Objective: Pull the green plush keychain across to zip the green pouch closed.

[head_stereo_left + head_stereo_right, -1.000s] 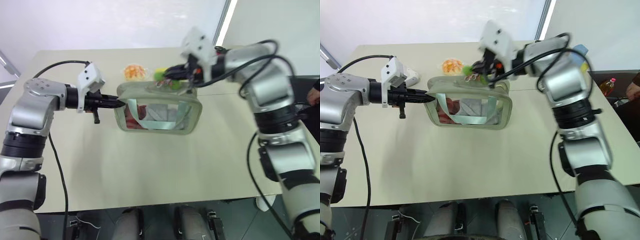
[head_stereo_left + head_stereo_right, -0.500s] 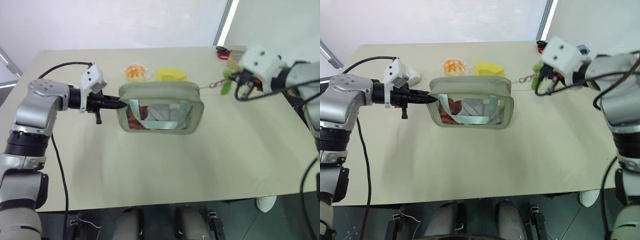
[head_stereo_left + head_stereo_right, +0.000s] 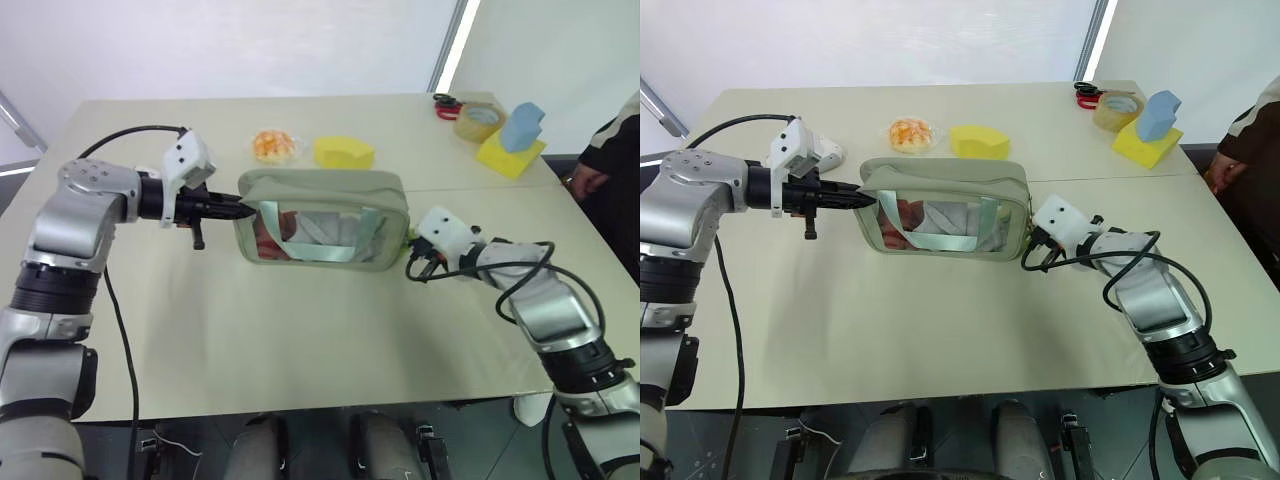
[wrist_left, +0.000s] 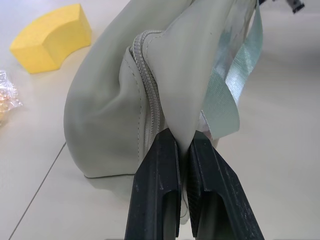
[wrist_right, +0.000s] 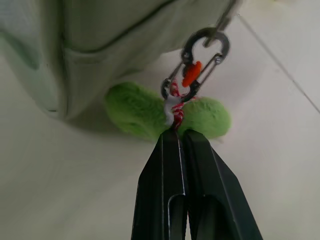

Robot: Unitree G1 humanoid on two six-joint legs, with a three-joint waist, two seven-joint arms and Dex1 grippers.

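Right gripper (image 5: 179, 131) is clamped on the green plush keychain (image 5: 150, 114) cord at the green pouch (image 3: 325, 215) end; left gripper (image 4: 182, 145) pinches the opposite end, bracing it against the pull.

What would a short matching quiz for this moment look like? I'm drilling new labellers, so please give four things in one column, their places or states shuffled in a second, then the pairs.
Column one:
1. left gripper
2. right gripper
3. pale sage-green fabric pouch with a clear window
4. curved yellow sponge block

Column two:
A. lying on the table behind the pouch
B. pinching the pouch's end fabric
C. zipped shut along its top
D. clamped on the cord of the lime-green plush keychain

Pairs: 1-B, 2-D, 3-C, 4-A
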